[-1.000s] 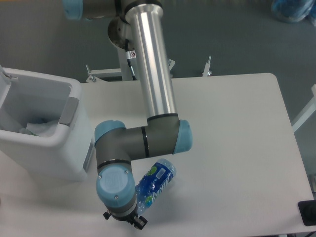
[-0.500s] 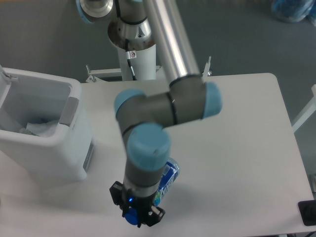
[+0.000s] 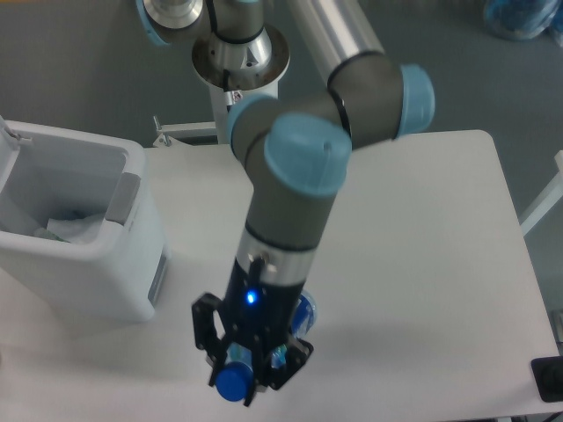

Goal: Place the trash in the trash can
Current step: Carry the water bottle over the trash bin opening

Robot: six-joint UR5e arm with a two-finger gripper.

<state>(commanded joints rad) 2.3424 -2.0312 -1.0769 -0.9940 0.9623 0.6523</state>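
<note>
The clear bottle (image 3: 232, 384) with a blue cap is held in my fingers, high above the table. Its cap pokes out below my gripper (image 3: 251, 374), and a bit of its blue label (image 3: 304, 315) shows beside the wrist. The black fingers stand on either side of the bottle's neck end and appear closed on it. The arm covers most of the bottle's body. The white trash can (image 3: 106, 281) stands at the left with its grey panel (image 3: 128, 196) facing the arm. Inside it lies a crumpled white wrapper (image 3: 75, 230).
The arm's base (image 3: 239, 61) stands behind the table's far edge. A black object (image 3: 547, 380) sits off the table's front right corner. The white table (image 3: 422, 264) stretches to the right of the arm.
The wrist has tilted from pointing nearly straight down to slanting, and the arm has risen towards the camera. The fingers now straddle the bottle's cap end.
</note>
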